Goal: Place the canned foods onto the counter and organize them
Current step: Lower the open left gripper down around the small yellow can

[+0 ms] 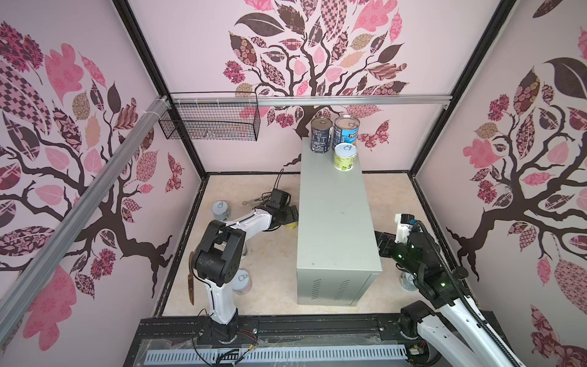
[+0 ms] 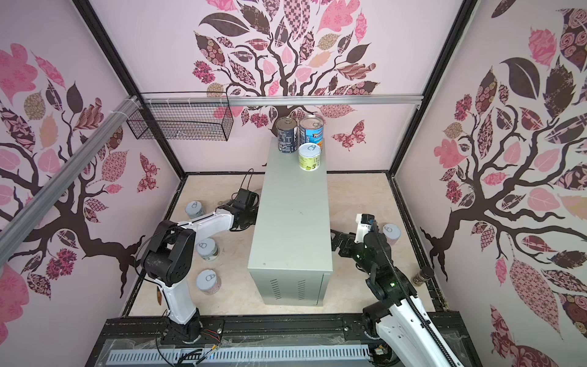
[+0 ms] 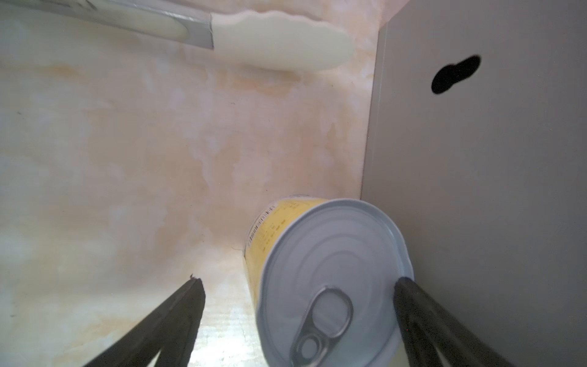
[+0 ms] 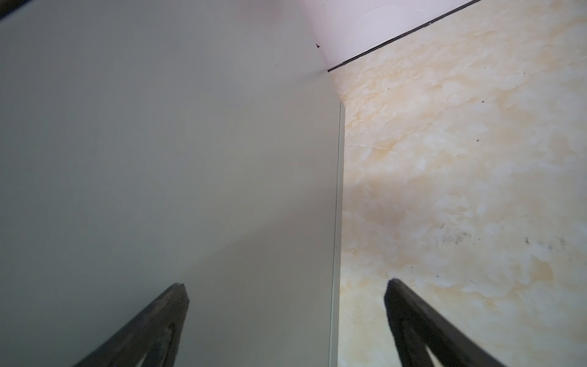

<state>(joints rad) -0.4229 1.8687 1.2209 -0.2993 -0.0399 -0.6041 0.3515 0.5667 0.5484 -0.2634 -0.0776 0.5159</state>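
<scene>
The left gripper (image 3: 300,282) is down by the floor (image 3: 127,159) on the counter's (image 1: 333,222) 9 o'clock side. Its jaws are spread wide around a yellow-labelled can (image 3: 330,270): 1 finger (image 3: 413,311) touches the lid's rim and the other stands clear, so there is no squeeze on it. That can sits just beside the counter's wall, with the tongs (image 3: 279,44) lying on the floor nearby. Over at 3 o'clock, the right gripper (image 4: 287,287) hangs open and empty, close to the counter's side. Up top, 3 cans crowd the 12 o'clock end: the navy can (image 1: 320,135), the blue can (image 1: 345,132) and a short pale-lidded can (image 1: 345,157) just in front. In a top view, 3 short cans (image 2: 208,249) stand on the floor at 9 o'clock, and a lone can (image 2: 391,233) at 3 o'clock.
</scene>
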